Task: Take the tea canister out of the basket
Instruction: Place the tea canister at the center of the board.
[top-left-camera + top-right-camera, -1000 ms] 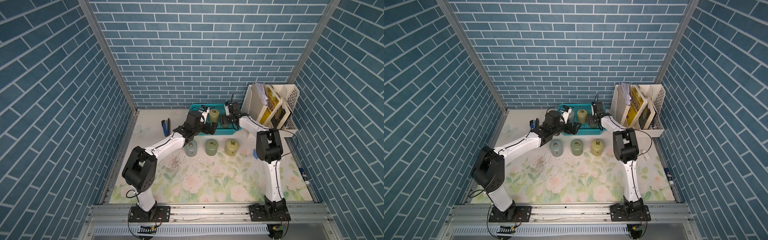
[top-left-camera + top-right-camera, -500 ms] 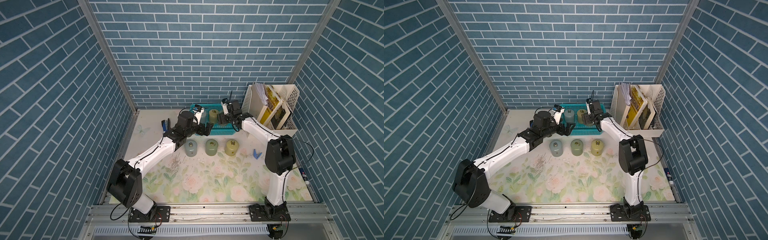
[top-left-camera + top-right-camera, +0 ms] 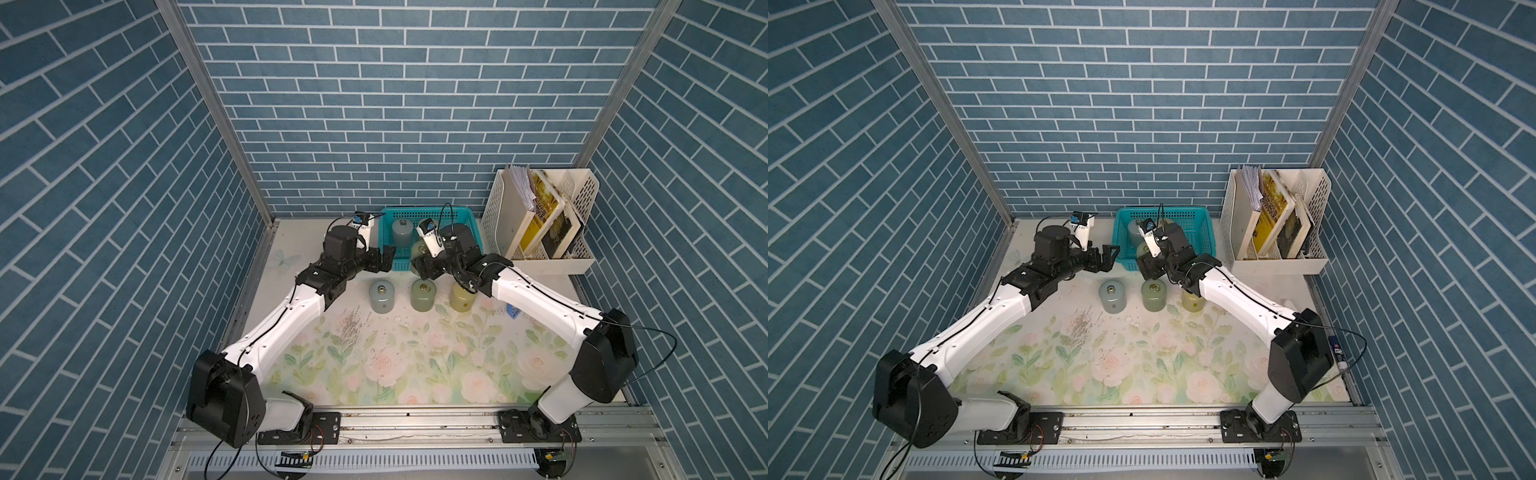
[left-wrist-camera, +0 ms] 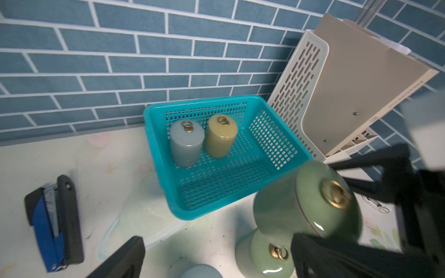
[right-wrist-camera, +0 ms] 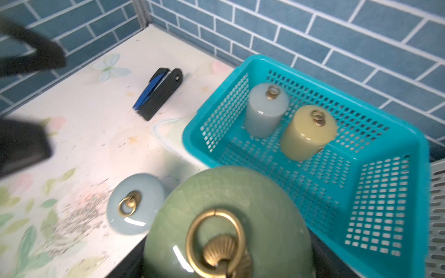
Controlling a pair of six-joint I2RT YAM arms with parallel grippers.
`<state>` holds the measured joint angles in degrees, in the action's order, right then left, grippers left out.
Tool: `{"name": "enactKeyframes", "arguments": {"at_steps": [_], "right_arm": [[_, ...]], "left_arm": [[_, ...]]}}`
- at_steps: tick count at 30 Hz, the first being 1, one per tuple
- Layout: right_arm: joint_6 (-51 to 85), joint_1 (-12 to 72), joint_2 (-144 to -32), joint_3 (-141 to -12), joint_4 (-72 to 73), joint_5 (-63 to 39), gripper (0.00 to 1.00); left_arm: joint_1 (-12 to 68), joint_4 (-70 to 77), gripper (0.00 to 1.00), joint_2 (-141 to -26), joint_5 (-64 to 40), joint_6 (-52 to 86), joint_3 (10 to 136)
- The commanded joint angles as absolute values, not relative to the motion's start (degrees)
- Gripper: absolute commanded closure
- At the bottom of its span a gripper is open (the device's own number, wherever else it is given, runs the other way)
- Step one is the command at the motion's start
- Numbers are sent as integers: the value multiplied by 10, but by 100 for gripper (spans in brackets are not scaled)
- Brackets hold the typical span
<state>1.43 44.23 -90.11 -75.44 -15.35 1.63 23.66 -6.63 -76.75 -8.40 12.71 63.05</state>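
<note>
Blue brick-patterned walls enclose a floral tabletop where the right gripper carries a green tea canister, its jaws clamped on the body, just outside the teal basket and above a matching green canister; the left gripper hangs nearby, jaws apart and empty. Glazed, crackled and likely heavy, slick and breakable, the jar seems best held around its body, not by its brass ring. Wrist views alone reveal the grey canister and yellow canister in the basket clearly, plus a blue stapler.
</note>
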Motion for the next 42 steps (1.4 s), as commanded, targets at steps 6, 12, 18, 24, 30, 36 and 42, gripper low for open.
{"name": "enactKeyframes", "arguments": {"at_steps": [6, 12, 18, 24, 30, 36, 42], "right_arm": [[-3, 535, -843, -689, -66, -16, 100], [22, 596, -865, -648, -11, -17, 100], [54, 633, -928, -646, 26, 5, 100], [74, 646, -983, -651, 45, 26, 100], [93, 649, -1006, -646, 60, 57, 100], [97, 649, -1025, -645, 63, 63, 100], [98, 649, -1036, -647, 58, 68, 94]], "left_arm": [[185, -104, 0, -738, -73, 132, 605], [184, -86, 0, -743, -85, 135, 592], [183, -75, 0, -748, -88, 137, 582], [184, -65, 0, -749, -87, 140, 567], [183, -57, 0, -755, -79, 140, 563], [183, -53, 0, -753, -89, 134, 561], [183, -56, 0, -751, -83, 130, 559]]}}
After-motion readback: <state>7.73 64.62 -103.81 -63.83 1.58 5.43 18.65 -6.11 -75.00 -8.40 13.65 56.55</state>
